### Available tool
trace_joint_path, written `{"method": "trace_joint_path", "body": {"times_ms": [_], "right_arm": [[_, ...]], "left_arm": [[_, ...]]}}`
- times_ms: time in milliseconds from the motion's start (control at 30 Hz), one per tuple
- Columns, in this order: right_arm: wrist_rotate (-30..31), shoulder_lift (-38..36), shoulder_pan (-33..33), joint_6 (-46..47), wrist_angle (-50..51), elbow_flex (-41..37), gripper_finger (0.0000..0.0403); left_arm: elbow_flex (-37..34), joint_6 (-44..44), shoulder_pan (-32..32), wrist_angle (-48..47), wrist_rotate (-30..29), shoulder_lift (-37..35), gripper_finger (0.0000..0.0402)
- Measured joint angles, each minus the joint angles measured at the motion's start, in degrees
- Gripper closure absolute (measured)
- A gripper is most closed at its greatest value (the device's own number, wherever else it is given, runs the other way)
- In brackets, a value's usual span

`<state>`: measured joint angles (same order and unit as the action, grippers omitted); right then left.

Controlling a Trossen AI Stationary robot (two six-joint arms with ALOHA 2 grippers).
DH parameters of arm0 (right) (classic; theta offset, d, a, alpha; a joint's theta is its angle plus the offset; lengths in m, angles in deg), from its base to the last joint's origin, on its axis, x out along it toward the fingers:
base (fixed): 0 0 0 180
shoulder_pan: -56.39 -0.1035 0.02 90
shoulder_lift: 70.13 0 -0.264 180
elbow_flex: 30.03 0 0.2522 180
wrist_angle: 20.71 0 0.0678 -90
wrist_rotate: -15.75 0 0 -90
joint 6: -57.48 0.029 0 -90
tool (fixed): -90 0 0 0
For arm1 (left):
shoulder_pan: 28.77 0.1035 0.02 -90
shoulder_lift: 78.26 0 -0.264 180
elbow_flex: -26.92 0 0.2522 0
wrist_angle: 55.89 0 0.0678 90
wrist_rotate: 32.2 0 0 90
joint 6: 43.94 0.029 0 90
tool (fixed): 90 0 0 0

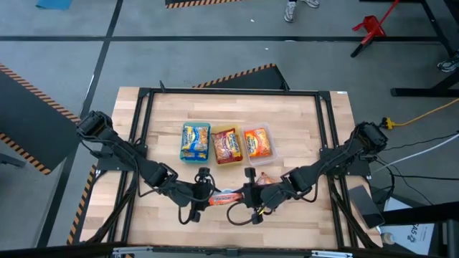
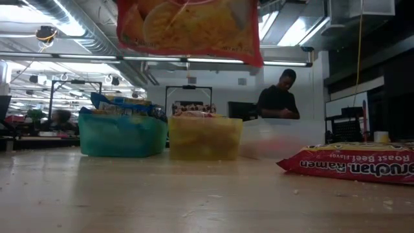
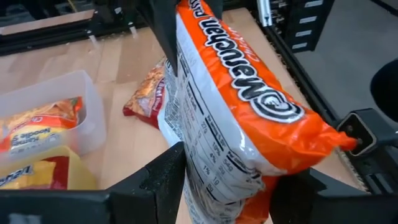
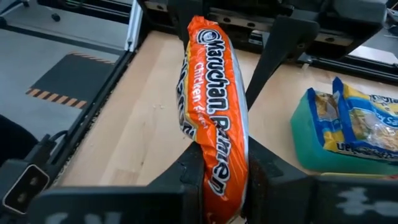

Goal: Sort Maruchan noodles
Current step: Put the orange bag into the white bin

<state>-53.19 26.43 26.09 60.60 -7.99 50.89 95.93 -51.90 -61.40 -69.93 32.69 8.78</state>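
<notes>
An orange Maruchan packet [image 1: 226, 196] hangs in the air between my two grippers, near the table's front middle; the low view shows the orange packet [image 2: 187, 26] well above the wood. My left gripper [image 1: 209, 197] is part open around its left end and my right gripper [image 1: 247, 197] is shut on its right end. A red Roast Beef packet [image 1: 264, 179] lies flat on the table just behind them, and the low view also shows this red packet [image 2: 352, 162]. Behind stand a green tray [image 1: 195, 142], a yellow tray [image 1: 226, 145] and a clear tray [image 1: 258, 142], each with packets inside. My left gripper [image 3: 230, 180] has the orange packet's left end [image 3: 205, 168] between its two part-open fingers, coming from the table's left. The packet stands on edge, lifted clear, running away to the other gripper. My right gripper [image 4: 224, 171] pinches the packet's right end [image 4: 221, 155] between both fingers, coming from the table's right. The packet stands on edge, clear of the table, its far end between the left arm's fingers [image 4: 273, 43].
The green tray [image 4: 311, 149] holds blue-yellow packets [image 4: 367, 124]; the clear tray [image 3: 87, 106] holds an orange one. A black frame rail [image 1: 326, 143] borders the table. A person [image 2: 278, 97] stands in the room beyond. Bare wood lies at the front left and right.
</notes>
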Motion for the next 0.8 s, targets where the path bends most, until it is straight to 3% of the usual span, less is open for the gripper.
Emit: {"method": "trace_joint_path", "body": {"times_ms": [500, 600, 800], "right_arm": [[-0.7, 0.0, 0.0, 2.8, 0.2, 0.0, 0.0346], [0.3, -0.1, 0.0, 2.9, 1.6, 0.2, 0.0319], [-1.3, -2.2, -0.4, 6.0, 7.2, 0.3, 0.0218]], "left_arm": [[0.0, -0.4, -0.1, -0.2, -3.5, 0.0, 0.0282], [0.0, -0.5, -0.1, -0.2, -4.8, 0.1, 0.0283], [0.0, -2.2, 0.1, 0.1, -7.9, 0.2, 0.0284]]}}
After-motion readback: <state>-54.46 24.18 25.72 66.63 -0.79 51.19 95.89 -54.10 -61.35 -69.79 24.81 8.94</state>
